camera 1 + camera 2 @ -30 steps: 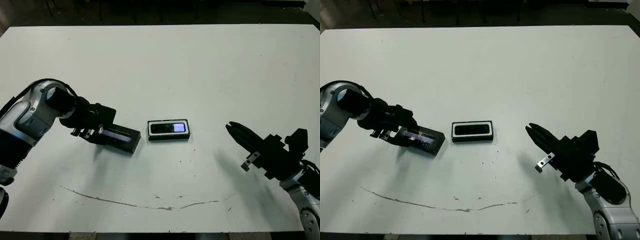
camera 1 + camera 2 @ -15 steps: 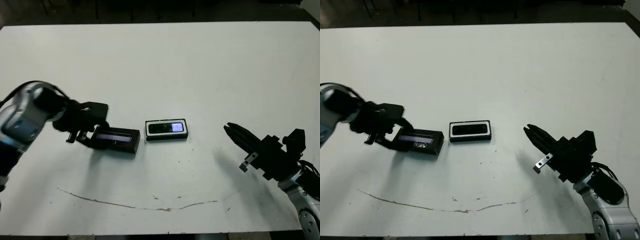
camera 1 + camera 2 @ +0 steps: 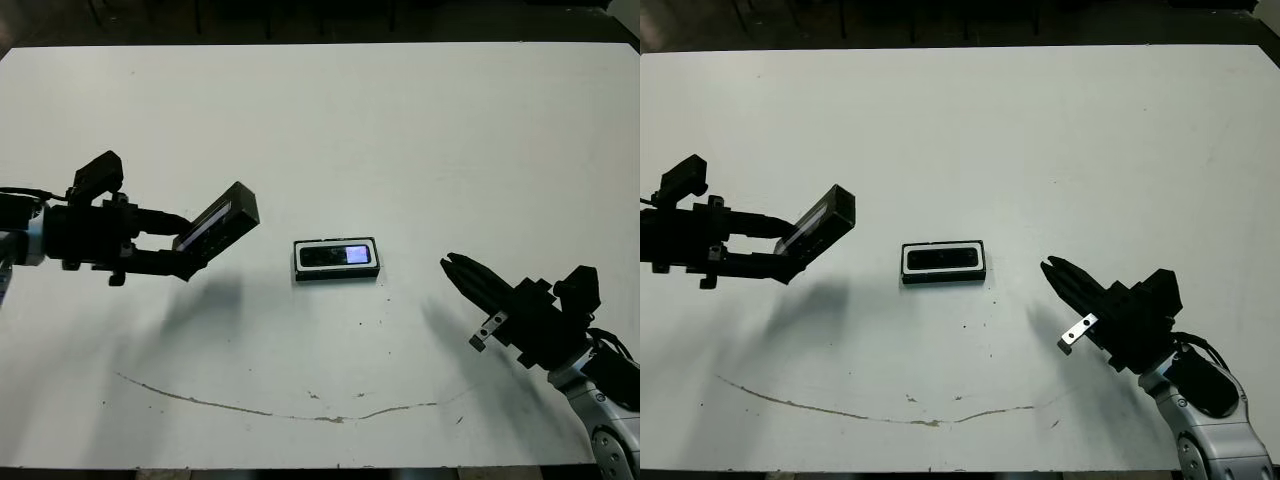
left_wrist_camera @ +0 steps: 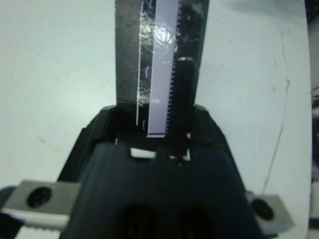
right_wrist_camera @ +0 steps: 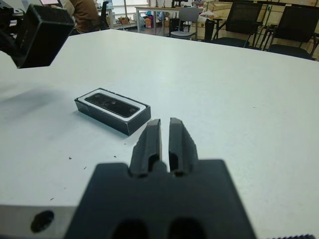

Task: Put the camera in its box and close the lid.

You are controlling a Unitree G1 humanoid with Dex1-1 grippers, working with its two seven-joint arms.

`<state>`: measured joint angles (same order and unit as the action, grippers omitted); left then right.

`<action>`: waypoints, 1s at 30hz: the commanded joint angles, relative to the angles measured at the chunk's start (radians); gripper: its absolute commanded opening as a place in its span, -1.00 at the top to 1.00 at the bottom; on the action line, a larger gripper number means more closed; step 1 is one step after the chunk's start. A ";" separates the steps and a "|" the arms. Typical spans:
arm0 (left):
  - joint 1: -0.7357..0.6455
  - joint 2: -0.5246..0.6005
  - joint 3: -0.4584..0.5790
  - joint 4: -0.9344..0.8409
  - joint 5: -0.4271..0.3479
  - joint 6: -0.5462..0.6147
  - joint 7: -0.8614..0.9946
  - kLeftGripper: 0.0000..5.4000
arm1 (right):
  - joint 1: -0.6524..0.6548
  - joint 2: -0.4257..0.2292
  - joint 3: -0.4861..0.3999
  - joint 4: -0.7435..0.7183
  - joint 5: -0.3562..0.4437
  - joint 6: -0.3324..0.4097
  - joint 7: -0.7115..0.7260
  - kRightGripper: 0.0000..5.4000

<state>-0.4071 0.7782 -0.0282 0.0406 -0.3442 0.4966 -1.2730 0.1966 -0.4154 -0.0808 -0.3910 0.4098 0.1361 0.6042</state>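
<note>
Left eye view: the left jaws (image 3: pixel 185 255) clamp the lid (image 3: pixel 216 222), lifted and tilted, toward the counter's left edge. The box (image 3: pixel 337 259), camera (image 3: pixel 337 256) inside, lies mid-counter, long axis left-right. Right jaws (image 3: pixel 458 270) nearly closed, empty.

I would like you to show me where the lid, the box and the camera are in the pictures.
lid (image 3: pixel 216 223), left eye view: on its glossy window strip.
box (image 5: pixel 108 119), right wrist view: on its black side wall.
camera (image 3: pixel 337 256), left eye view: on its face, beside the lit screen.
</note>
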 commanded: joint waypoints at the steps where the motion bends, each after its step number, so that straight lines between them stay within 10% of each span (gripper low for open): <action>1: 0.015 0.002 -0.048 -0.047 0.055 0.036 0.080 0.12 | 0.016 0.006 0.004 0.012 -0.008 -0.001 -0.002 1.00; 30: -0.238 -0.066 -0.359 -0.101 0.164 0.269 0.119 0.12 | 0.023 0.017 0.010 0.000 -0.026 -0.023 -0.017 1.00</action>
<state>-0.6424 0.7108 -0.3729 -0.0723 -0.1812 0.7467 -1.1474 0.2098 -0.3966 -0.0710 -0.4004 0.3847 0.1053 0.5860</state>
